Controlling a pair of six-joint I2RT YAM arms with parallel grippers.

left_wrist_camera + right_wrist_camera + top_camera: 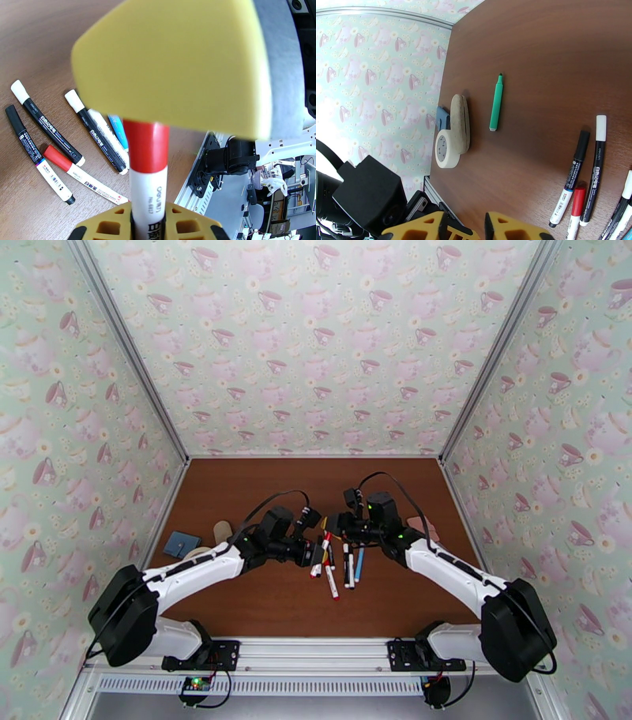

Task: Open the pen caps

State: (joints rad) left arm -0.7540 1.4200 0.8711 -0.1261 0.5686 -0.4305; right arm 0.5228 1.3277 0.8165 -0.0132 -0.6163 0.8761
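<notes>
Arms meet over the middle of the brown surface (237, 595) in the top view. The left end effector (316, 553) and right end effector (335, 525) are close together, just above a loose scatter of pens (341, 570). Off to the left sit a beige lump (223, 530) and a tape roll (201, 553).

Over to the left wrist, and the left end effector is clamped on a red-capped pen (148, 197). Its white barrel sits between the yellow fingers (108, 225). The red cap (146, 146) is on, and its tip runs behind a blurred yellow block (170, 67). Down on the surface lie more capped pens, among them a white-capped black one (45, 124).

Now the right wrist: the right end effector's fingers (513, 229) stand a narrow gap apart with nothing between them. A green pen (496, 103) lies alone near the beige lump, well apart from the capped pens at the right edge.
</notes>
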